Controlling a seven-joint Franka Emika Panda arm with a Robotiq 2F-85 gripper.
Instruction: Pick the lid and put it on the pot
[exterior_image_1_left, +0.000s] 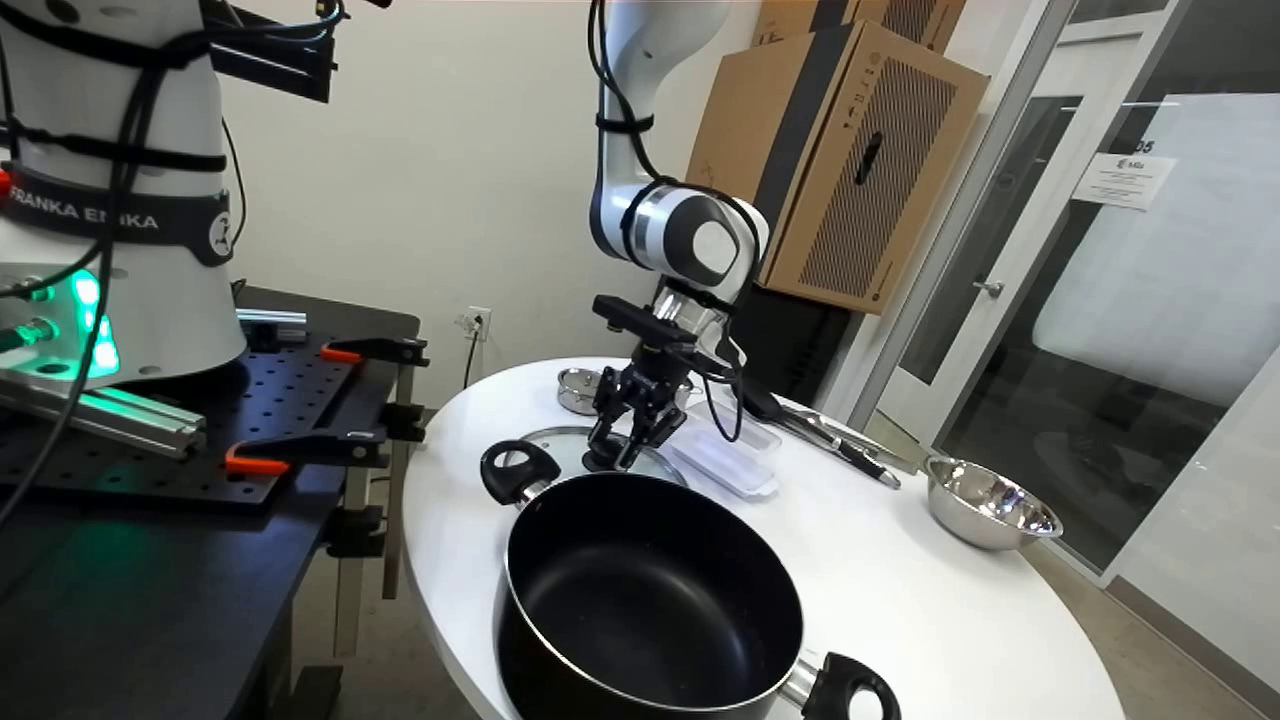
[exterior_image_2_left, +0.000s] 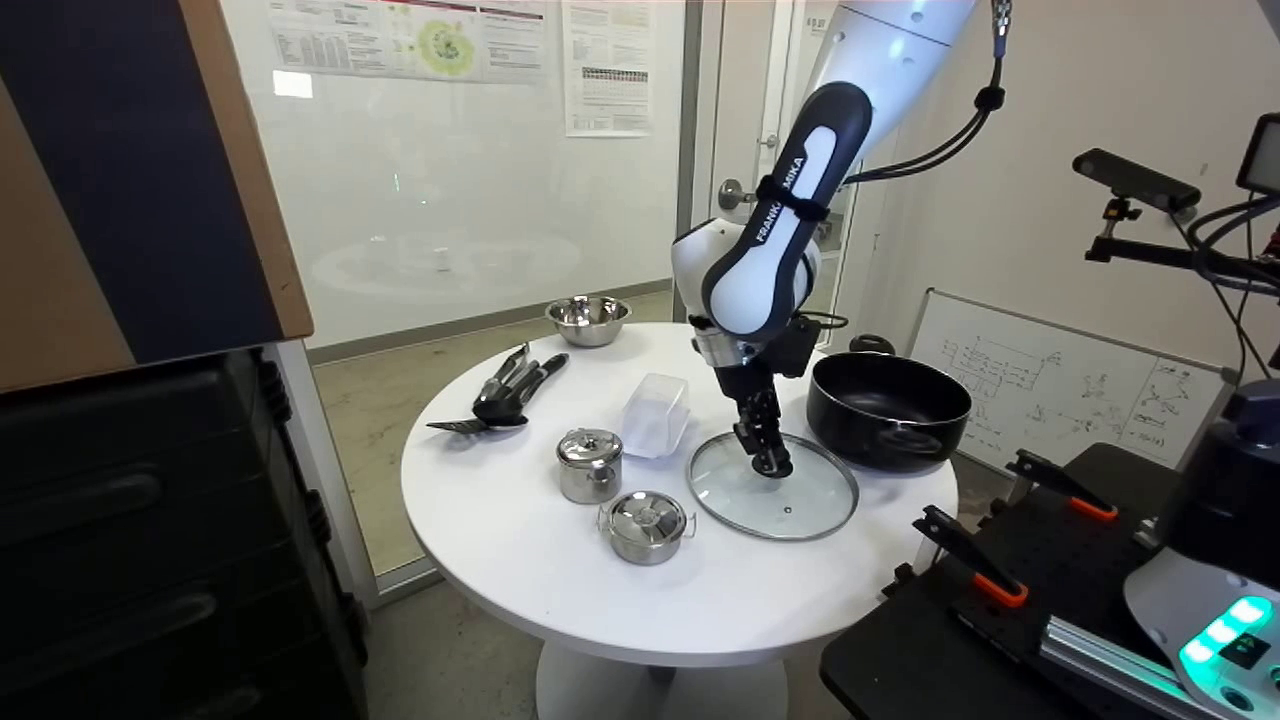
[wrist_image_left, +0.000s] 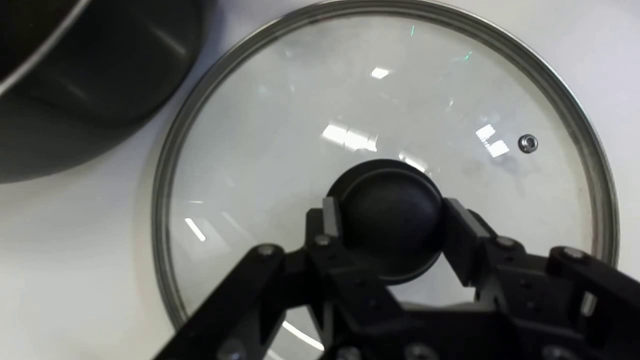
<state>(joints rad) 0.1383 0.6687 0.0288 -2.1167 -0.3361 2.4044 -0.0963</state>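
Observation:
The lid is round clear glass with a metal rim and a dark knob. It lies on the white table in both exterior views (exterior_image_1_left: 565, 446) (exterior_image_2_left: 795, 508) and fills much of the wrist view (wrist_image_left: 270, 145). My gripper (wrist_image_left: 391, 220) has one finger on each side of the knob, with no gap visible at either pad. The gripper also shows over the lid in both exterior views (exterior_image_1_left: 620, 445) (exterior_image_2_left: 765, 458). The black pot (exterior_image_1_left: 645, 600) stands uncovered beside the lid; it shows too in an exterior view (exterior_image_2_left: 888, 415) and at the wrist view's upper left (wrist_image_left: 100, 95).
Two small lidded metal pots (exterior_image_2_left: 590, 465) (exterior_image_2_left: 646, 527) and a clear plastic container (exterior_image_2_left: 655, 415) stand near the lid. Dark utensils (exterior_image_2_left: 505, 395) and a steel bowl (exterior_image_2_left: 588, 320) lie farther along the table. Cardboard boxes (exterior_image_1_left: 830, 160) rise behind the arm.

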